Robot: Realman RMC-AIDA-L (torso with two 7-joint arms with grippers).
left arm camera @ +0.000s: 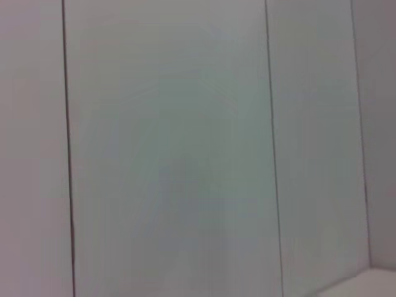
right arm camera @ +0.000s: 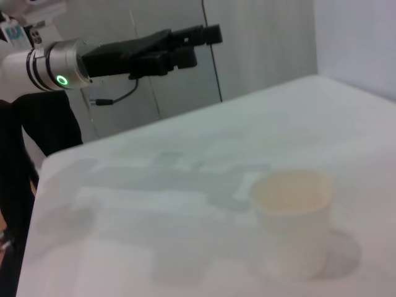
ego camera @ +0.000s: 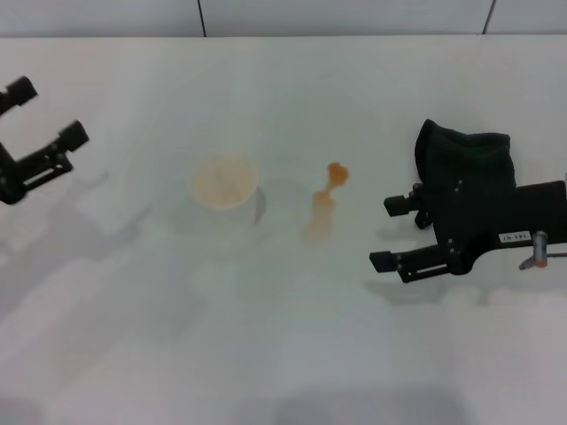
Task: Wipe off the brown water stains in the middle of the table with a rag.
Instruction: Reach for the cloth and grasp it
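The brown water stains (ego camera: 328,197) lie mid-table, a darker blob joined to a paler streak. The dark rag (ego camera: 465,168) lies on the table (ego camera: 283,354) at the right. My right gripper (ego camera: 383,233) hovers over the rag's near side, its body covering part of the cloth. Its fingers point left toward the stains, open, with nothing between the tips. My left gripper (ego camera: 49,111) stands open at the far left, away from everything; the right wrist view shows the left gripper (right arm camera: 207,38) in the distance. The left wrist view shows only wall panels.
A pale orange-tinted translucent cup (ego camera: 224,183) stands upright just left of the stains; the right wrist view shows the cup (right arm camera: 291,223) close by. The table's far edge meets a panelled wall (ego camera: 266,16).
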